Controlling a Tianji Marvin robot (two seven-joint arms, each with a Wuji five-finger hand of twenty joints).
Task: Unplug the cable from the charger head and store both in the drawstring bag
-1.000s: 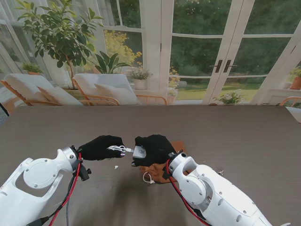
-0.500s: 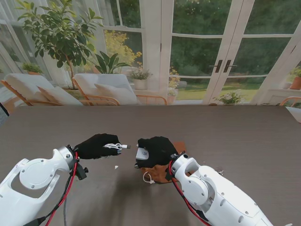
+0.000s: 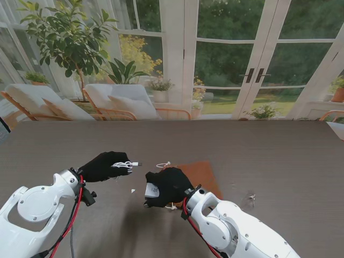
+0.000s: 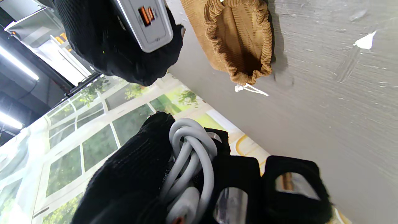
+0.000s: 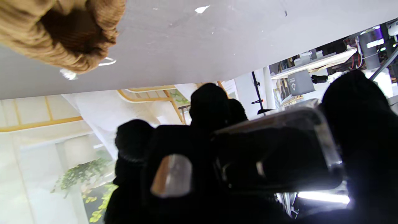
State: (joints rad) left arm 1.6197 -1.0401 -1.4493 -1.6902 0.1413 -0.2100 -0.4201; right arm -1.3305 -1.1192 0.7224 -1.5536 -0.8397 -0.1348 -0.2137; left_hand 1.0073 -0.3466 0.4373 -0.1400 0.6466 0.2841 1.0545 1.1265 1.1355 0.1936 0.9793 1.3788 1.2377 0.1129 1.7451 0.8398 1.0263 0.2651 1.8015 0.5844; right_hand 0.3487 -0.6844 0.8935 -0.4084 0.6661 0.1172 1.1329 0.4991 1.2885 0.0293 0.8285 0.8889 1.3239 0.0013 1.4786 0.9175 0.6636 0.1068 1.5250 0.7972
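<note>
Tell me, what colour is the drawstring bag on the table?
The drawstring bag is tan brown, a ribbed weave; the left wrist view shows it best.

Bright light from ceiling lamps above the desk [image 3: 279,156], soft shadows falling nearer to me. Motion blur on the right arm [image 3: 236,231]. Backlit in the right wrist view: right robot hand [image 5: 236,161] near-silhouette, white glare behind. Left wrist view sharp on the drawstring bag [image 4: 239,40], strongly warped at the edges.
</note>
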